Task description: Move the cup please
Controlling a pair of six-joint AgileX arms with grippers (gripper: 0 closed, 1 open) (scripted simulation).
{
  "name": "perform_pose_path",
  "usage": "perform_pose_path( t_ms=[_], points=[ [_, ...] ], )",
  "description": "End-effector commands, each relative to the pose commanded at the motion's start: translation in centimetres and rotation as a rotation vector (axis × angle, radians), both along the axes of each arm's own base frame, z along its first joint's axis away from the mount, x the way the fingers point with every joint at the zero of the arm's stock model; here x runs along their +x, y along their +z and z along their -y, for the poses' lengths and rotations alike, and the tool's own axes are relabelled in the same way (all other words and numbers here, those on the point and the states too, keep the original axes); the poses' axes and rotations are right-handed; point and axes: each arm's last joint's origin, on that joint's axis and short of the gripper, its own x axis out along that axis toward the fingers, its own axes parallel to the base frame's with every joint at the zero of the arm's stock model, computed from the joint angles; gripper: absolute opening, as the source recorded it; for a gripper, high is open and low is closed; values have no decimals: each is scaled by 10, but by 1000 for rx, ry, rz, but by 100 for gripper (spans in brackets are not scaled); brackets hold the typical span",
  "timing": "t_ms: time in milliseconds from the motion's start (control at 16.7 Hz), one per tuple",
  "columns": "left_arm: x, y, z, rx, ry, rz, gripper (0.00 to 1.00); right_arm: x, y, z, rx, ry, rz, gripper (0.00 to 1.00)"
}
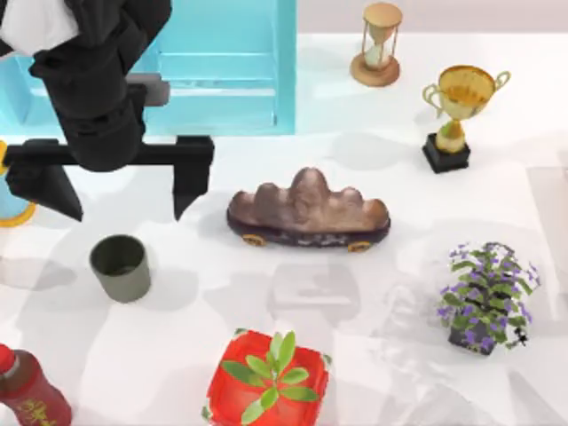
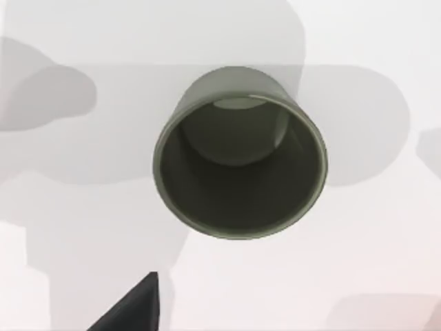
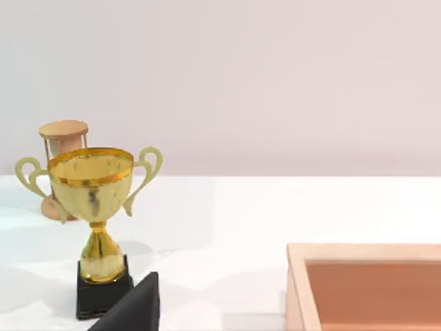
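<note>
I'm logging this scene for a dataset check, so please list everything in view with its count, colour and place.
cup: 1, olive-grey, upright at the table's left, below the left hand
hourglass: 1, tan wood, far right of centre
trophy: 1, gold on black base, right side
rock ornament: 1, brown, centre
red pot plant: 1, red pot with green leaves, near centre edge
purple flower plant: 1, purple and green, near right
blue tray: 1, light blue, far left
red bottle: 1, dark red, near left corner
pink box: 1, salmon, right wrist view
left hand: 1, black, open, above the cup
</note>
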Motion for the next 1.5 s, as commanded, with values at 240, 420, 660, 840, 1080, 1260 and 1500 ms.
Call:
perform_pose_path(
  t_ms=[240, 420, 660, 840, 1080, 1260, 1500],
  points=[
    [1, -5, -1, 0, 0, -1, 100, 0, 0, 0, 0, 0, 0, 100],
    [3, -29, 0, 0, 0, 0, 100, 0, 0, 0, 0, 0, 0, 100],
    [3, -74, 1, -2, 0, 5, 100, 0, 0, 0, 0, 0, 0, 100],
    [0, -97, 0, 0, 0, 1, 100, 0, 0, 0, 0, 0, 0, 100],
    [0, -100, 0, 0, 0, 0, 100, 0, 0, 0, 0, 0, 0, 100],
    [0, -100, 0, 0, 0, 0, 77, 0, 0, 0, 0, 0, 0, 100],
    [0, -100, 0, 0, 0, 0, 47, 0, 0, 0, 0, 0, 0, 100]
  ],
)
